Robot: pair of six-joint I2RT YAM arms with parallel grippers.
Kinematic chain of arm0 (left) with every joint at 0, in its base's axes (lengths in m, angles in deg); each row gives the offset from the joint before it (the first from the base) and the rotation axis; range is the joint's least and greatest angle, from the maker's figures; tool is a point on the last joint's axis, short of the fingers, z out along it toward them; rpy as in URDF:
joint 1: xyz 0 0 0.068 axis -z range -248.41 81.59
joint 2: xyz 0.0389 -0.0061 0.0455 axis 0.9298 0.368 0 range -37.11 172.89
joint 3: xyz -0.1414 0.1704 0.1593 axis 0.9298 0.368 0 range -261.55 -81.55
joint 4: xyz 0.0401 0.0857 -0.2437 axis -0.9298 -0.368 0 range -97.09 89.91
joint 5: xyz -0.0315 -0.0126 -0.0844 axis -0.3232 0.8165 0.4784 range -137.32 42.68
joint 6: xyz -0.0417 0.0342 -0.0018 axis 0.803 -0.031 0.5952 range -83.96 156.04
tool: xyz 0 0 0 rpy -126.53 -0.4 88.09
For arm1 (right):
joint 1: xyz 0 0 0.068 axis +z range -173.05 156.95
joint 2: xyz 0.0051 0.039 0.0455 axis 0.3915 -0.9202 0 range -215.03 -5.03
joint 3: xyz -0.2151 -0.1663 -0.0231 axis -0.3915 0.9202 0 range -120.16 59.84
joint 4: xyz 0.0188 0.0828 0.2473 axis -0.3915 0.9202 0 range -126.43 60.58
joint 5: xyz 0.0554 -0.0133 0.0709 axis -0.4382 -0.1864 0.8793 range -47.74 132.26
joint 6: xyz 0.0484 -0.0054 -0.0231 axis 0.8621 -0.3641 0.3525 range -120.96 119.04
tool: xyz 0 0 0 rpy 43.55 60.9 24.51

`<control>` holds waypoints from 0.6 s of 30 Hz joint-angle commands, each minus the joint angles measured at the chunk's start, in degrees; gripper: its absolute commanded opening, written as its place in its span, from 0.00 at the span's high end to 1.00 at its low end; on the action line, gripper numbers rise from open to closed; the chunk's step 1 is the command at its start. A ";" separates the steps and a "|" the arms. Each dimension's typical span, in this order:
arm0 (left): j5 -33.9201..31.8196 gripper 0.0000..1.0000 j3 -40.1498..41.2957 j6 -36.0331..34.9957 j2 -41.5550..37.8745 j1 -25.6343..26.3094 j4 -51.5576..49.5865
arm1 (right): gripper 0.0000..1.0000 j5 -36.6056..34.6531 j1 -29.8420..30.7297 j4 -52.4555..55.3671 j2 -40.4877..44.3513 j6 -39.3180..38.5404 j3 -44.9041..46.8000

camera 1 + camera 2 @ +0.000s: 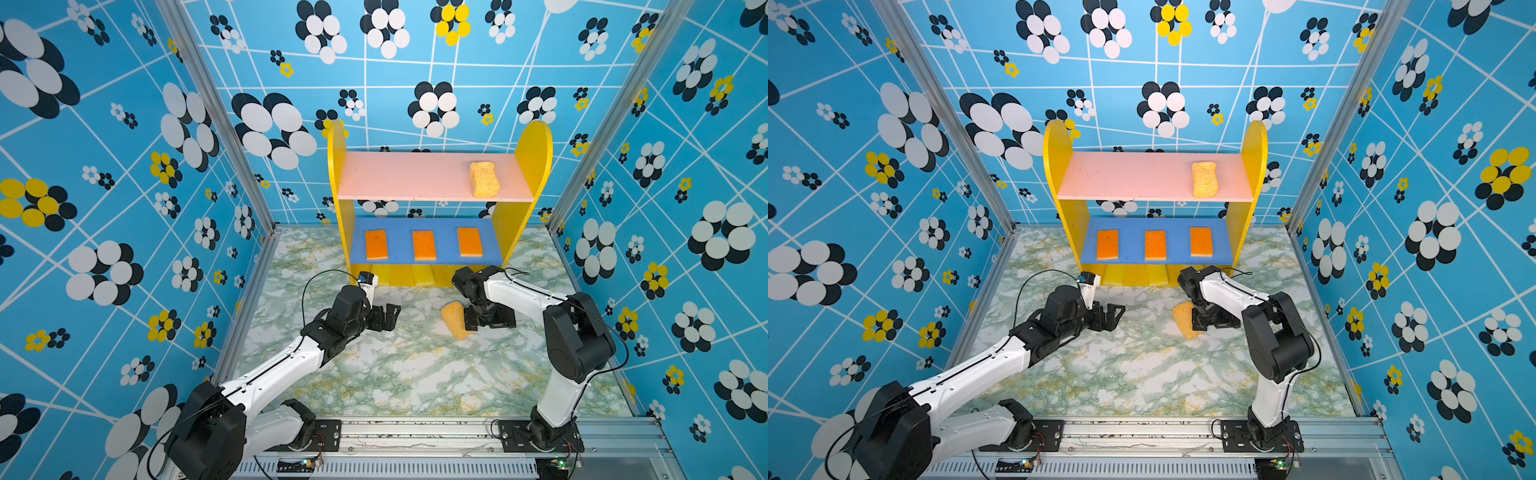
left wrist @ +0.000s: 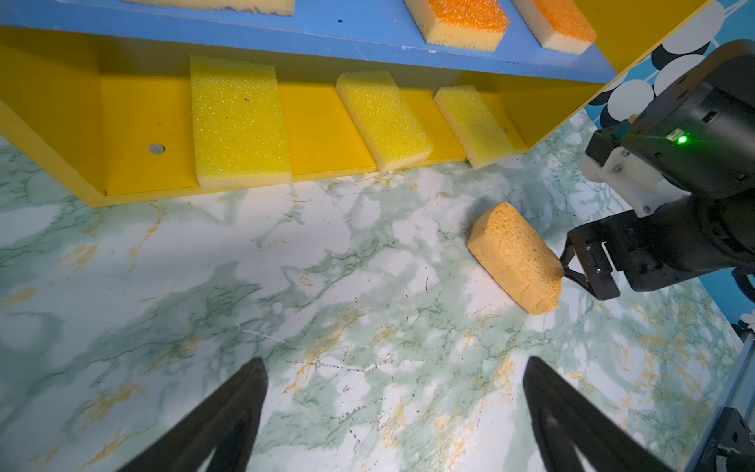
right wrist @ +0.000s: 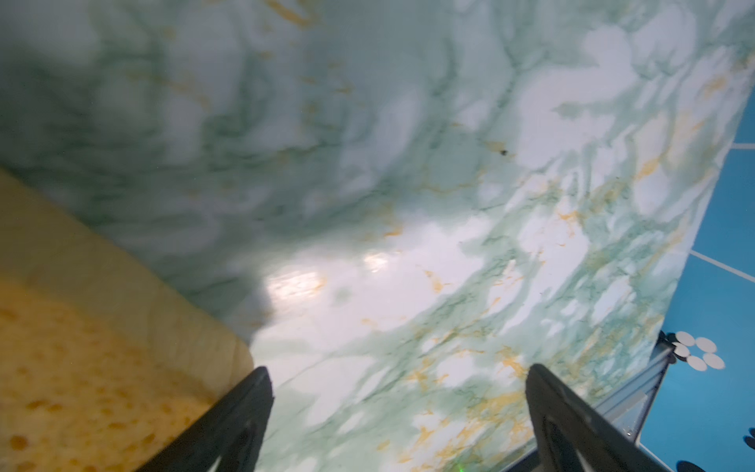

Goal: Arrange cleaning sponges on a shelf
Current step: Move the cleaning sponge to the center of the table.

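Your right gripper, jaws apart, sits just beside 1 tan porous sponge block before the 3-tier yellow wooden shelf; left gripper apart, empty.

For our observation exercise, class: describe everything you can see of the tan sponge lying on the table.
The tan sponge is a thick, porous, tan-orange block with rounded edges. It lies on the marble-patterned table in front of the shelf, not yet shelved. The open right end effector sits close beside one end, sponge outside its jaws; whether they touch is unclear.
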 commanded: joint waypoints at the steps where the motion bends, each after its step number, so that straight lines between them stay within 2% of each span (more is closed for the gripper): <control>1: -1.15 0.01 -0.14 -0.11 -1.00 0.34 -0.89 | 0.01 5.15 3.04 -1.90 -2.44 0.51 -2.57; 7: -1.28 0.01 0.44 0.28 -1.06 0.34 -0.80 | 0.01 9.16 6.96 -3.11 -4.41 0.52 -6.40; 10: -1.21 0.01 0.57 0.40 -0.84 0.34 -0.49 | 0.01 13.43 7.50 -5.22 -3.40 0.02 -6.45; 14: -1.91 0.01 0.88 -0.11 0.24 1.26 0.52 | 0.01 17.37 7.12 -8.69 2.26 -1.12 -4.63; 18: -6.96 0.01 1.90 -1.22 1.96 5.88 5.01 | 0.01 18.35 3.85 -8.81 9.11 -1.81 -2.67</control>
